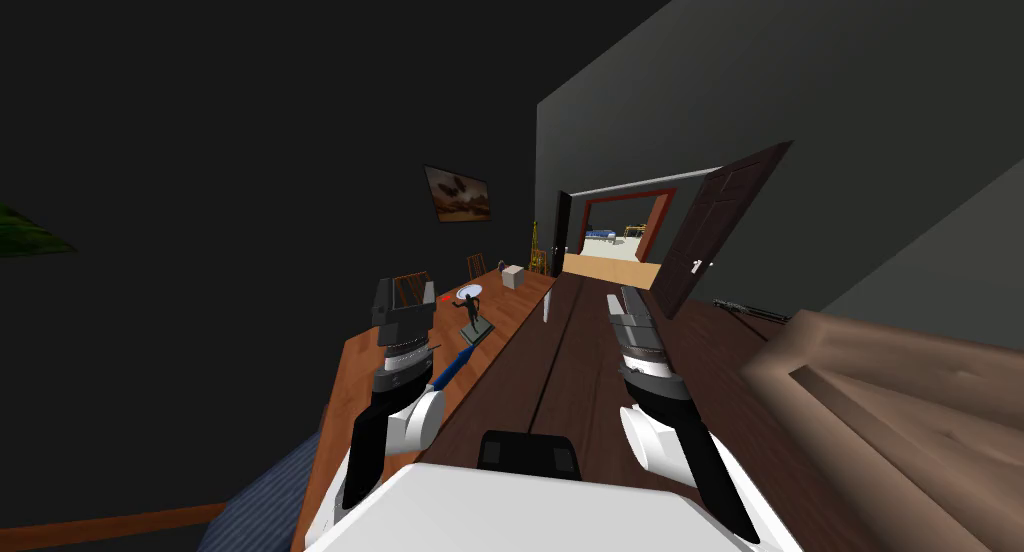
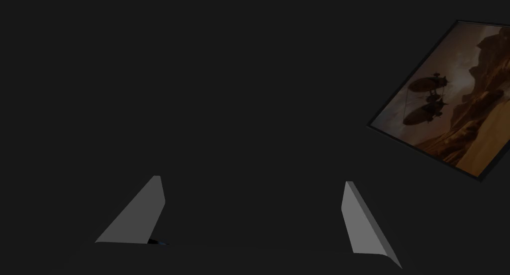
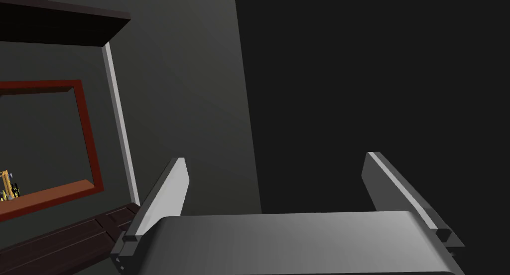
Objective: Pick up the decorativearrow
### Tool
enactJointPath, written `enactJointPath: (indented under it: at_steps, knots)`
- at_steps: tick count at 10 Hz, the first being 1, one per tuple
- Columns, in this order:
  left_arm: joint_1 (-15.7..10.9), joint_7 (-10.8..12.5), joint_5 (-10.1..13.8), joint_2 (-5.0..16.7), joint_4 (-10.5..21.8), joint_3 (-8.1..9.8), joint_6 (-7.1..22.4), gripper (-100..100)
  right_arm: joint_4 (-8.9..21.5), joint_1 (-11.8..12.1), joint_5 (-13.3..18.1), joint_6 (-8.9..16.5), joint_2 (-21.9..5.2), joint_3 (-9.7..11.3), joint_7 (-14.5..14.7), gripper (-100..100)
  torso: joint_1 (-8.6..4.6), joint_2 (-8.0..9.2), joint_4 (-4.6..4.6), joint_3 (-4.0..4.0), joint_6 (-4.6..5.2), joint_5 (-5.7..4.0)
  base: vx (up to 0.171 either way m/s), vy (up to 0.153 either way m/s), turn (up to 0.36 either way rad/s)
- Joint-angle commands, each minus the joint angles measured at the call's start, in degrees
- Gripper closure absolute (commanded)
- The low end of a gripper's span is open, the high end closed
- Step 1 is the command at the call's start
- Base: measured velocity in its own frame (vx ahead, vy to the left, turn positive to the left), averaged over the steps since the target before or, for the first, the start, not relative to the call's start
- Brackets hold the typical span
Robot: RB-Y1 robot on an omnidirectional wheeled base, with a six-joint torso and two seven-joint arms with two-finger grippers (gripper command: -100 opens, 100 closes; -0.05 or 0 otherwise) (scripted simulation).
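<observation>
Head view: your left gripper (image 1: 404, 296) hung over the wooden table (image 1: 512, 301); the decorative arrow (image 1: 452, 366), which I took to be the slim blue rod, lay flat on that table just beside your left forearm, near a dark figurine (image 1: 475, 316); right gripper (image 1: 625, 301) hung over dark floor. Left wrist view: fingers (image 2: 139, 217) stood apart, nothing between. Right wrist view: fingers (image 3: 164, 197) apart too, empty. Arrow looked light, stiff, thin, liable to roll; pinch it mid-shaft, across its width.
</observation>
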Motion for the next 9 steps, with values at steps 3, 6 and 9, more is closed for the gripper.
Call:
enactJointPath:
  at_steps: [3,6,9]
  knots:
    - [-1.34,1.00,2.56,5.17,0.89,0.91,3.28,-100,0.00,-0.01,0.00,0.00,0.01,0.01,0.00,0,-0.22,0.35,0.07,0.20,0.01,-0.05,-0.097,-0.054,-0.013]
    - [-3.01,2.44,5.77,9.08,2.32,2.08,7.90,-100,0.00,-0.01,0.00,0.00,0.00,0.01,0.00,0,-0.11,0.36,0.08,0.21,0.01,-0.03,-0.091,-0.037,-0.018]
    - [-4.34,3.76,8.37,11.55,3.69,3.06,11.47,-100,0.00,-0.01,0.00,0.00,0.00,0.00,0.00,0,-0.08,0.27,0.06,0.16,0.01,-0.02,-0.076,-0.025,-0.014]
